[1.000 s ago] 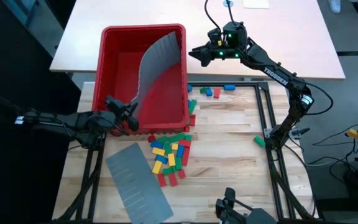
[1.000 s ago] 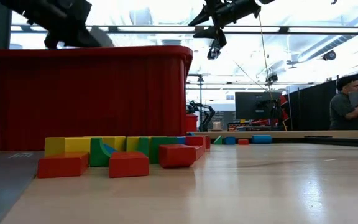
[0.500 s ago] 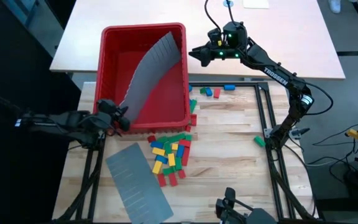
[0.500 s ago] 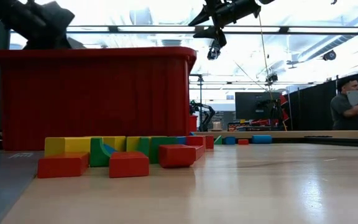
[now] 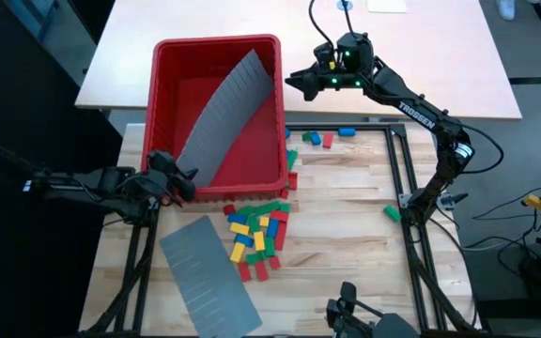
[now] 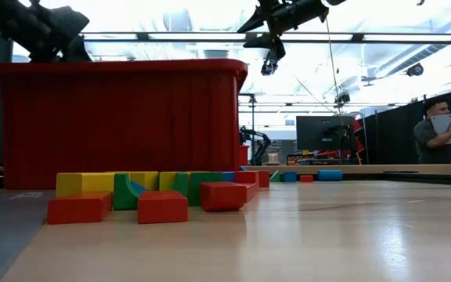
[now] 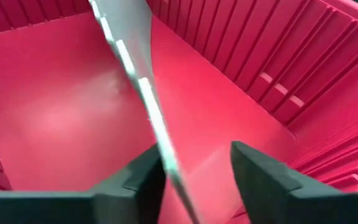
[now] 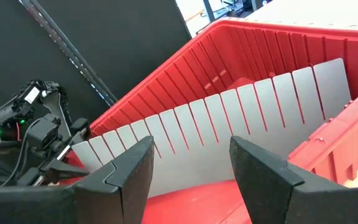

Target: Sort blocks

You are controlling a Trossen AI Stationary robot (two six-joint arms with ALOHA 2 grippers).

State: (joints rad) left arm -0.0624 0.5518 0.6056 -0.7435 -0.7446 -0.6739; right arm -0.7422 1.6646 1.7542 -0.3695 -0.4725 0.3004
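The blocks lie in a pile (image 5: 257, 231) on the wooden table just in front of the red bin (image 5: 169, 103); in the low view the pile (image 6: 147, 196) is in the foreground. A few more blocks (image 5: 321, 138) lie at the bin's right. A grey slotted panel (image 5: 222, 113) leans inside the bin from its near-left corner to its far-right wall. My left gripper (image 5: 180, 176) is open at that near-left corner, with the panel's near end between its fingers. My right gripper (image 5: 294, 81) hovers open above the bin's far-right rim. My left gripper stands open on either side of the grey panel's near end (image 7: 164, 149). The panel's thin edge runs close along the inner side of one finger (image 7: 143, 182), and I cannot tell whether it touches. The panel's lower edge is down inside the bin.
A second grey slotted panel (image 5: 208, 274) lies flat on the table at the near left. A single green block (image 5: 391, 212) lies toward the right. Black frame rails (image 5: 400, 178) run along the table's right side. A person (image 6: 438, 129) stands in the room beyond.
My left gripper has gone a little toward the table's left edge at the bin's near-left corner. The panel's near end went with it, while its far end stayed at the bin's far-right wall. The panel was bowed and is now straighter and lower in the bin.
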